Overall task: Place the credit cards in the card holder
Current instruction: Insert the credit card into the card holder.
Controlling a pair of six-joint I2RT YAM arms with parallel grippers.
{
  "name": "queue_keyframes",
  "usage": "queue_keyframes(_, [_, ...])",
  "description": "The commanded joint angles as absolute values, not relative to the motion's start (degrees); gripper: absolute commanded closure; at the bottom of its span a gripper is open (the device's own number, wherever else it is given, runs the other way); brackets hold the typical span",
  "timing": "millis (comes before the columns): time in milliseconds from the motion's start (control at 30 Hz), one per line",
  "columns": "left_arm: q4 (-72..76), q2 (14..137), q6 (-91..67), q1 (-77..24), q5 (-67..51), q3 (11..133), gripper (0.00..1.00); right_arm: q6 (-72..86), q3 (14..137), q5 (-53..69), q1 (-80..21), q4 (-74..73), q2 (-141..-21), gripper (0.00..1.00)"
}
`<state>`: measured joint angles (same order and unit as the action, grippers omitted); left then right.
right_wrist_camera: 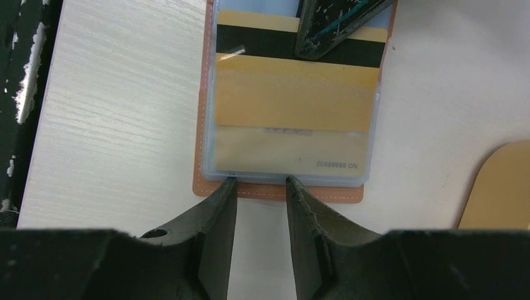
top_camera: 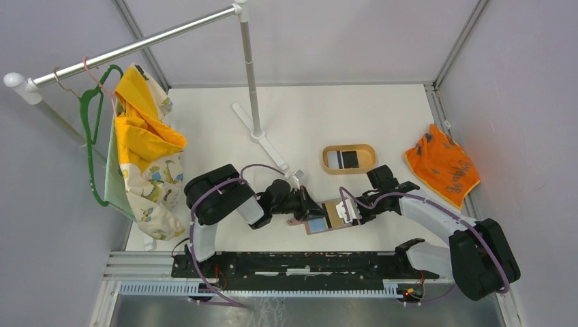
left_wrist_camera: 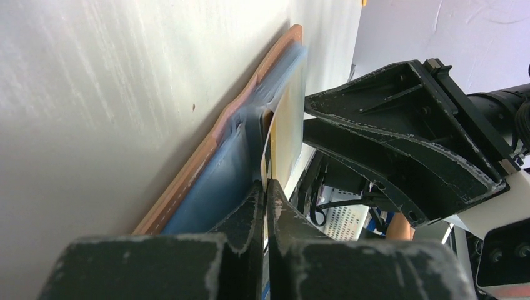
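Currently the card holder [top_camera: 327,218] lies open and flat on the table [top_camera: 307,116], near the front edge between the two arms. Its clear pocket [right_wrist_camera: 369,156] holds a gold card [right_wrist_camera: 294,94] with the black stripe showing, and the card's top edge sticks out of the pocket. A blue card [top_camera: 315,225] sits in the holder's other half, toward the left arm. The left gripper [left_wrist_camera: 267,184] is clamped tight near the holder's middle with its tip over the gold card. I cannot tell whether it pinches the card itself or the pocket edge. The right gripper [right_wrist_camera: 261,187] rests at the holder's right brown edge, jaws parted with nothing between them and the tips just touching or just short of the pocket rim. Behind the holder, a bit apart, is the tan oval tray [top_camera: 327,159]. It holds a white striped card [top_camera: 335,159] and a black card [top_camera: 351,159] side by side. An orange cloth [top_camera: 443,167] lies crumpled at the table's right side. At the back left a rack [top_camera: 251,75] carries a green hanger [top_camera: 88,136] and a yellow garment [top_camera: 146,136].
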<state>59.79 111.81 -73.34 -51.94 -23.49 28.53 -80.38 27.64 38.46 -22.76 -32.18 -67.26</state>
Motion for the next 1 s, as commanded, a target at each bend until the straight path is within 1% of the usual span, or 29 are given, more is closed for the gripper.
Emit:
queue_keyframes(0, [56.7, 113.5, -72.4, -52.4, -25.3, 30.5, 0.92, -80.1, 29.1, 38.5, -23.0, -32.9, -67.5, 0.58])
queue_keyframes(167, [54.5, 114.1, -71.1, -52.5, -25.7, 32.4, 0.84, -79.7, 29.9, 40.0, -23.1, -33.3, -66.4, 0.55])
queue_keyframes(267, [53.9, 114.3, -70.8, -52.5, -25.7, 32.7, 0.77, -79.7, 31.9, 40.5, -23.1, -34.4, -64.2, 0.53])
queue_keyframes(333, [52.9, 114.0, -70.1, -52.4, -25.5, 33.0, 0.75, -79.4, 33.2, 41.5, -23.1, -34.3, -62.2, 0.53])
queue_keyframes(400, [51.7, 113.7, -69.3, -52.4, -25.3, 33.5, 0.74, -79.5, 34.3, 45.3, -23.6, -34.3, -60.7, 0.52])
queue_keyframes(467, [51.6, 113.6, -69.0, -52.5, -25.3, 33.5, 0.73, -79.5, 35.3, 48.1, -26.4, -34.6, -60.4, 0.54])
queue_keyframes(567, [51.7, 113.3, -68.4, -52.4, -25.5, 33.4, 0.72, -79.6, 36.4, 49.7, -33.0, -34.4, -62.0, 0.63])
queue_keyframes(633, [51.4, 113.1, -67.9, -52.5, -25.4, 33.3, 0.71, -79.6, 37.0, 49.1, -37.2, -33.6, -63.8, 0.75])
queue_keyframes(700, [51.6, 113.1, -67.8, -52.5, -25.4, 33.3, 0.71, -77.5, 37.5, 47.5, -41.1, -31.3, -65.5, 0.85])
queue_keyframes(800, [52.4, 113.6, -67.9, -52.4, -25.6, 33.4, 0.7, -71.9, 36.8, 39.2, -47.8, -25.8, -67.7, 0.9])
queue_keyframes(967, [53.1, 113.8, -67.9, -52.5, -25.5, 33.2, 0.7, -65.8, 35.7, 25.4, -54.2, -19.5, -70.8, 0.93])
